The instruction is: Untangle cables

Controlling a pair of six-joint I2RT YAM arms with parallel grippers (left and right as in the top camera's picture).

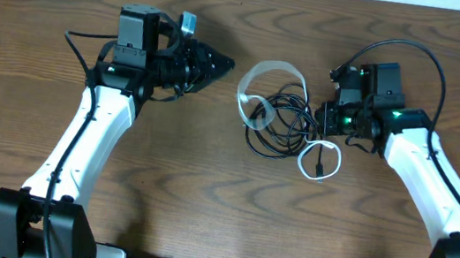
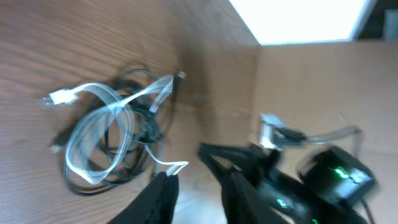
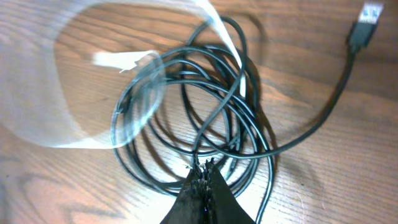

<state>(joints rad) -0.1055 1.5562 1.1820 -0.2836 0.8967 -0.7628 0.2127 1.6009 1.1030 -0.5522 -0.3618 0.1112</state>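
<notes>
Jaws of R gripper (image 3: 202,169) together, above black cables (image 3: 255,134), L gripper (image 1: 219,62) part-open, empty.

White cable (image 3: 140,71) is blurred, right pincer (image 3: 202,169) cropped below

Under me: brown wood-grain worktop (image 1: 203,197). My left view shows a tan panel (image 2: 311,81) standing at its far edge.

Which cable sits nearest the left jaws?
The white cable: its pale flat loop juts from the pile toward the left gripper, while the black cables lie beyond it.
</notes>
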